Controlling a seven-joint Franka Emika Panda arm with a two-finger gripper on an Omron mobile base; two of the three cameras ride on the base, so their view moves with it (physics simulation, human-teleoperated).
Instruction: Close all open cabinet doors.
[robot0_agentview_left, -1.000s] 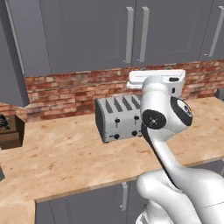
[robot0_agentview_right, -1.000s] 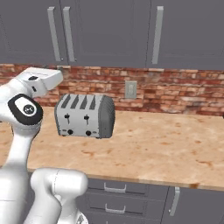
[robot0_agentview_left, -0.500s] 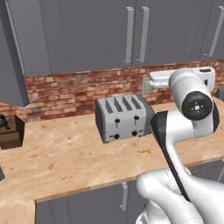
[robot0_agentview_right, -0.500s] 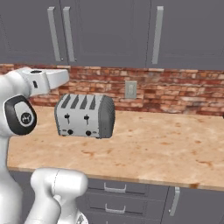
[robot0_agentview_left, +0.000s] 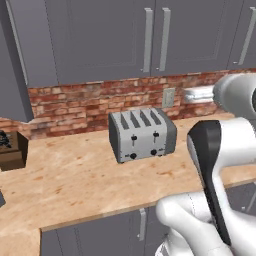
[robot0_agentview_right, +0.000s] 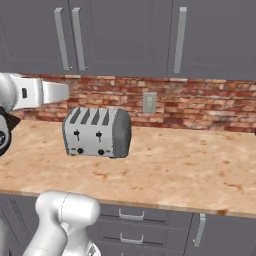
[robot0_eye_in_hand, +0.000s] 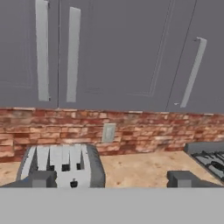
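We find the cabinet doors (robot0_agentview_left: 107, 37) across the top of each base view, flat slate-grey panels with long vertical silver bar handles (robot0_agentview_left: 148, 40), hanging above the brick backsplash (robot0_agentview_left: 95, 105). Those straight ahead look flush and shut; at the far left edge of the left base view one grey panel (robot0_agentview_left: 12, 65) stands forward of the row and angled toward us, which we take to be an open door. We judge these doors stiff and fairly light, swinging freely on hinges, so a flat push on the face near the handle side should carry one home, and no pinch on the slick bar is needed. In the hand view the closed doors (robot0_eye_in_hand: 122, 48) span the top, with the toaster (robot0_eye_in_hand: 63, 166) at the lower left and a dark stovetop edge (robot0_eye_in_hand: 208, 155) at the right. Our gripper (robot0_eye_in_hand: 111, 179) sits at the bottom of the hand view, its two dark tips well apart, spread and empty. The arm rises from the lower right of the left base view, elbow folded, forearm (robot0_agentview_right: 35, 94) level and pointing across the counter (robot0_agentview_right: 190, 170) to the right of the toaster (robot0_agentview_right: 97, 132), well apart from the open panel at the left.
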